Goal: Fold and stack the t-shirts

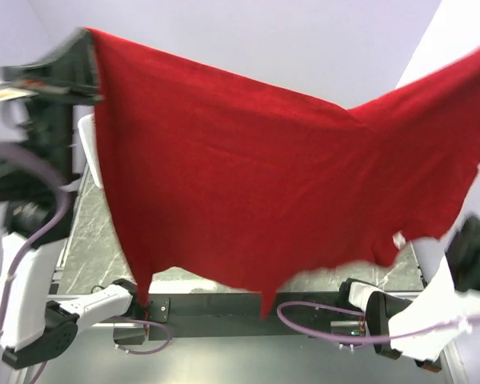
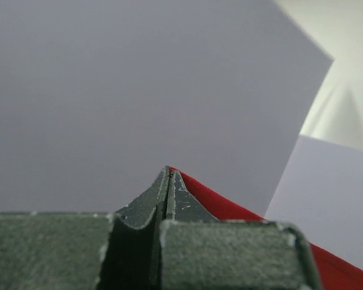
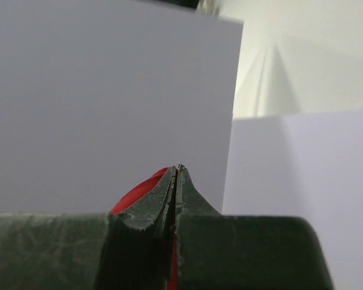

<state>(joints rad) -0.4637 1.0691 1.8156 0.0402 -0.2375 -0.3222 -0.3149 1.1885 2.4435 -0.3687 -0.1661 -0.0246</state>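
Observation:
A red t-shirt (image 1: 248,176) hangs spread wide in the air and fills most of the top view, its lower hem drooping toward the arm bases. A small white label (image 1: 398,238) shows near its lower right edge. My left gripper (image 1: 86,60) is raised at the upper left, shut on the shirt's top corner. In the left wrist view the fingers (image 2: 181,202) press together with red cloth (image 2: 230,208) trailing off to the right. My right gripper (image 3: 176,170) is shut on the other top corner, red cloth (image 3: 136,192) bulging at its left. In the top view it lies past the right edge.
A white object (image 1: 86,148) peeks out from behind the shirt's left edge. The grey marbled table (image 1: 92,248) shows at the lower left. Both arm bases (image 1: 104,308) and purple cables (image 1: 304,324) sit along the near edge. Pale wall panels (image 2: 109,90) stand behind.

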